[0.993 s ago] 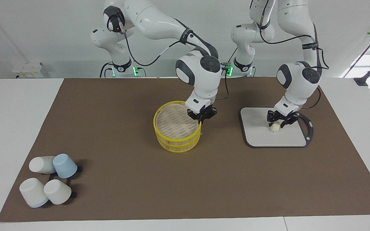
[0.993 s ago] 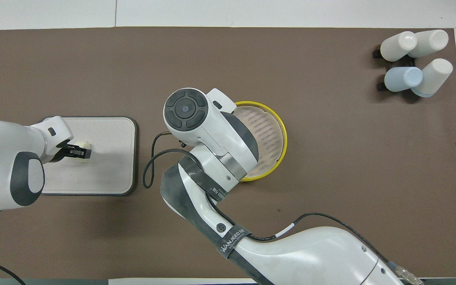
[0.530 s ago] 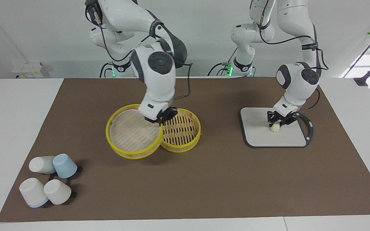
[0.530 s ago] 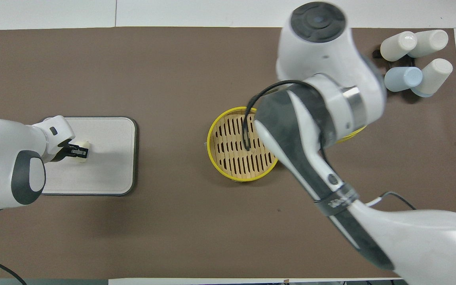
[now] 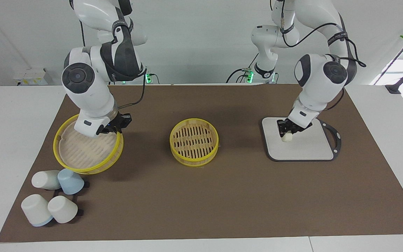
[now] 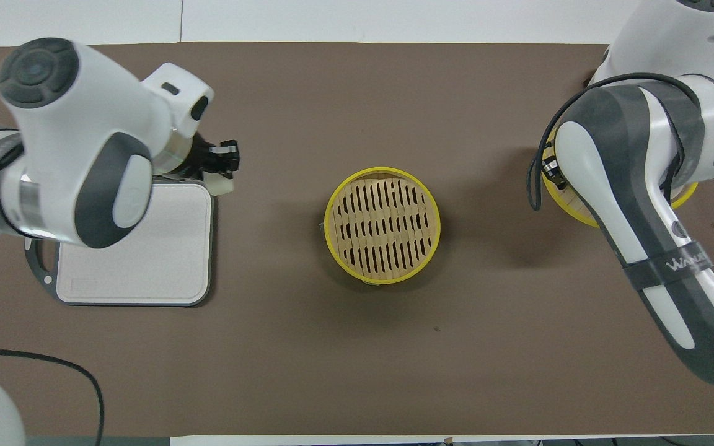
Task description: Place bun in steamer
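Small cream-white dough bun [image 5: 286, 137]: gripped in left pincer [image 5: 287, 133] above grey-rimmed white board [image 5: 310, 148]. Yellow-rimmed bamboo steamer [image 5: 194, 141]: uncovered mid-tabletop for loading. Matching lid [image 5: 87, 148]: clamped in right pincer [image 5: 112, 128], held aside near upturned cups [image 5: 52, 196].

the facing view looks from high across the table toward the robots, whose bases stand at twelve o'clock. the overhead view looks steeply down from above the robots' end, arms entering from six o'clock. both stand well back and share the brown mat [image 5: 201, 196], the steamer [image 5: 194, 141] [image 6: 383, 223] at centre and the grey board [image 5: 306, 148] [image 6: 140, 260], half a turn apart.
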Controlling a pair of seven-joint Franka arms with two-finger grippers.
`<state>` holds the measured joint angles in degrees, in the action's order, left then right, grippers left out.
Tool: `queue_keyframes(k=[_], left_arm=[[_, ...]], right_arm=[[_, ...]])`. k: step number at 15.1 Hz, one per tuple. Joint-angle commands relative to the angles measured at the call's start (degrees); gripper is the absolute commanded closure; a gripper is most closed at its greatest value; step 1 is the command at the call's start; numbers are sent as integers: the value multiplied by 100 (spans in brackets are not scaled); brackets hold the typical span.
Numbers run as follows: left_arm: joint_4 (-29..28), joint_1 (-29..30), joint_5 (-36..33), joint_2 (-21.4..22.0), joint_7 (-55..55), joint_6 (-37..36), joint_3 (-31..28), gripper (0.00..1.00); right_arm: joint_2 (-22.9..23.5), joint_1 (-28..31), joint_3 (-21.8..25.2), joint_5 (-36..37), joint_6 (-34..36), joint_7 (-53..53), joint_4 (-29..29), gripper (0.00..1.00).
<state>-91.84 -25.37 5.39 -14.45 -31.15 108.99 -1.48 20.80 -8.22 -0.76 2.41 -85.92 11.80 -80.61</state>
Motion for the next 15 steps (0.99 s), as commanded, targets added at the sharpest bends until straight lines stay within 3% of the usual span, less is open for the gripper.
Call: queue_keyframes(k=[1, 4, 7, 11, 12, 13, 14, 15], left_arm=[[369, -1141, 15, -593, -1407, 549, -133, 64], [107, -1971, -529, -1200, -2350, 1577, -151, 64], [-527, -2227, -671, -1201, -2378, 2222, -160, 64], [-537, -2227, -671, -1218, -2387, 2249, -151, 62], [-537, -2218, -671, -1218, -2404, 2249, -142, 44], [-537, -2218, -663, -1218, -2422, 2241, -142, 7], [-537, -2218, -663, -1218, -2474, 2188, -142, 0], [-537, -2218, -663, -1184, -2518, 2153, -142, 0]], right_arm=[[-270, 65, -38, 66, -100, 67, -271, 100], [-270, 109, -38, 93, -144, 182, -279, 100], [-270, 110, -38, 93, -144, 200, -279, 100], [-270, 101, -47, 93, -153, 191, -279, 100], [-270, 92, -47, 93, -162, 191, -279, 100], [-270, 92, -47, 93, -162, 191, -279, 100], [-270, 92, -47, 93, -162, 182, -279, 100], [-270, 75, -47, 93, -162, 165, -279, 100]])
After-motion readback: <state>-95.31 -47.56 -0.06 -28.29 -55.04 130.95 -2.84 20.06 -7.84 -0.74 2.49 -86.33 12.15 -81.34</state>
